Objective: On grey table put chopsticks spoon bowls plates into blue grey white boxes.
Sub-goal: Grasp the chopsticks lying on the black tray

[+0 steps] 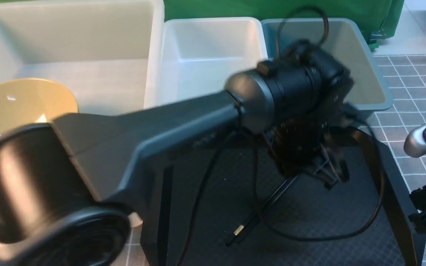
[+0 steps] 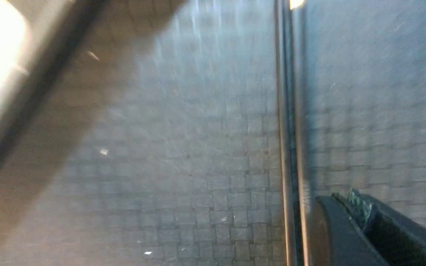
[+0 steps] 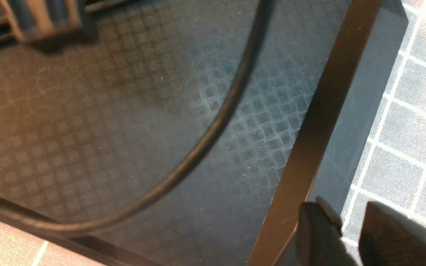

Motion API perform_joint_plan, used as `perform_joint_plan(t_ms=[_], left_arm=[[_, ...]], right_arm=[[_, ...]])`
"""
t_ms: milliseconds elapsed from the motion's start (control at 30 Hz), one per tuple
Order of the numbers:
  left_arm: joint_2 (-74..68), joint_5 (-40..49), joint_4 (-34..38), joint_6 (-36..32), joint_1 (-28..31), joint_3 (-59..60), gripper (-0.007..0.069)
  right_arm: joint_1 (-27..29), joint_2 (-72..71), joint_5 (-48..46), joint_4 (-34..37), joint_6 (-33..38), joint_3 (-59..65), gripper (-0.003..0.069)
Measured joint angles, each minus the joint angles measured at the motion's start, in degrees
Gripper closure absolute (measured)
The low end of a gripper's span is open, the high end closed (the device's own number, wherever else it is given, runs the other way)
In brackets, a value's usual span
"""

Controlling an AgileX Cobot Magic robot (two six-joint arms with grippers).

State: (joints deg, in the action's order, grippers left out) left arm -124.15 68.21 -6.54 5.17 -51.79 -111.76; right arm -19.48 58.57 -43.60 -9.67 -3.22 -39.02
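The grey tabletop [image 1: 412, 96] is seen at the right of the front view. Along its far side three boxes are lined up: the large whitish box [image 1: 68, 37], the white box [image 1: 205, 37] and the blue box [image 1: 379, 107]. Nearer the robot, the black tray [image 1: 327, 229] is set in front of them. A yellow bowl [image 1: 20, 99] appears to be lying in the large whitish box.

The left arm [image 1: 183, 122] is stretched across to the tray, and the left claw [image 1: 311, 171] is held above its floor, just in front of the blue box. Its jaws are closed together. The chopsticks [image 1: 261, 212] are laid on the tray as a pair. Their long axis runs on a slant from the gold band [image 1: 239, 229] at the near end up to the claw at the far end. In the left wrist view they are seen running just beside one finger [image 2: 331, 236]; whether they are pinched cannot be told.

The right claw [image 3: 346, 207] is held apart with nothing between its jaws, off the tray's right edge, so the left arm is judged far nearer. A lift towards the boxes is judged to depend on that far end being caught.
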Motion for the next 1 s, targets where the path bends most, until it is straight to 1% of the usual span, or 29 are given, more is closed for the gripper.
perform_joint_plan(t_ms=[133,233,333,400,433,533,567,600,667,767,833,900,1000], left_arm=[[0.6,0.3,0.8,0.0,1.3,-0.1,0.0636],[-0.4,1.2,3.3,-0.5,2.6,-0.1,0.0627],[-2.6,1.8,8.6,-3.1,4.6,0.4,0.0562],[-3.1,1.9,10.9,-4.5,5.3,2.0,0.0482],[-3.1,1.9,10.9,-4.5,5.3,2.0,0.0475],[-3.1,2.0,11.3,-5.2,5.4,4.2,0.0358],[-3.1,1.9,11.3,-5.2,5.4,4.4,0.0352],[-3.1,1.7,11.3,-5.2,5.4,5.3,0.0317],[-3.5,1.8,10.8,-5.2,5.2,6.8,0.0291],[-4.5,1.9,9.1,-5.2,4.9,7.3,0.0292],[-4.8,2.0,8.4,-4.8,4.8,7.3,0.0309],[-5.2,2.2,7.6,-4.8,4.7,7.1,0.0351],[-5.9,2.6,5.1,-3.9,4.3,6.5,0.0466]], right_arm=[[0.0,0.0,0.0,0.0,0.0,0.0,0.0454],[0.0,0.0,0.0,0.0,0.0,0.0,0.0454],[0.0,0.0,0.0,0.0,0.0,0.0,0.0454],[0.0,0.0,0.0,0.0,0.0,0.0,0.0453],[0.0,0.0,0.0,0.0,0.0,0.0,0.0453],[0.0,0.0,0.0,0.0,0.0,0.0,0.0449],[0.0,0.0,0.0,0.0,0.0,0.0,0.0449],[0.0,0.0,0.1,0.0,0.0,0.0,0.0445],[0.0,0.0,0.1,0.0,0.0,0.0,0.0442],[0.0,0.0,0.4,0.0,0.0,0.0,0.0440],[0.0,0.0,0.5,0.0,0.0,0.0,0.0438],[0.0,0.0,0.5,0.0,0.0,0.0,0.0436],[0.0,0.0,0.7,0.0,0.0,0.0,0.0435]])
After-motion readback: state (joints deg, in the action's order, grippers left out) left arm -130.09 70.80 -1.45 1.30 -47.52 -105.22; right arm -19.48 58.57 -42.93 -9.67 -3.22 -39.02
